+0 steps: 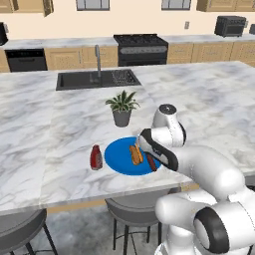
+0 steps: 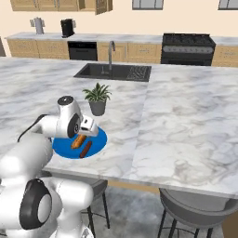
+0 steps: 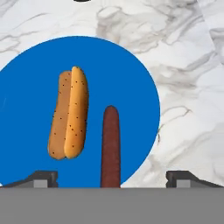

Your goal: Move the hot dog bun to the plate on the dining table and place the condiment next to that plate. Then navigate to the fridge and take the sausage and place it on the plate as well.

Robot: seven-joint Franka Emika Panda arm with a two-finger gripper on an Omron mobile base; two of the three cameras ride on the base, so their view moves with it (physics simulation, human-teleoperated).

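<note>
Gripper (image 3: 112,177): jaws wide apart, holding nothing, hovering just above the plate.
Condiment (image 1: 96,157): upright on the dining table (image 1: 209,99), just left of the plate.
Plate (image 1: 117,158): near the table's front edge.
Hot dog bun (image 3: 69,113): lying on the plate.
Sausage (image 3: 110,146): on the plate, just right of the bun.
Potted plant (image 1: 121,108): behind the plate.

Glossy white arm (image 1: 209,174) of rounded, bulbous segments, dark grey-black bands and discs at the joints, round dark cap on the topmost joint, thin black cable along one link in the right base view, two small dark grey blocky fingertips (image 3: 41,178)
</note>
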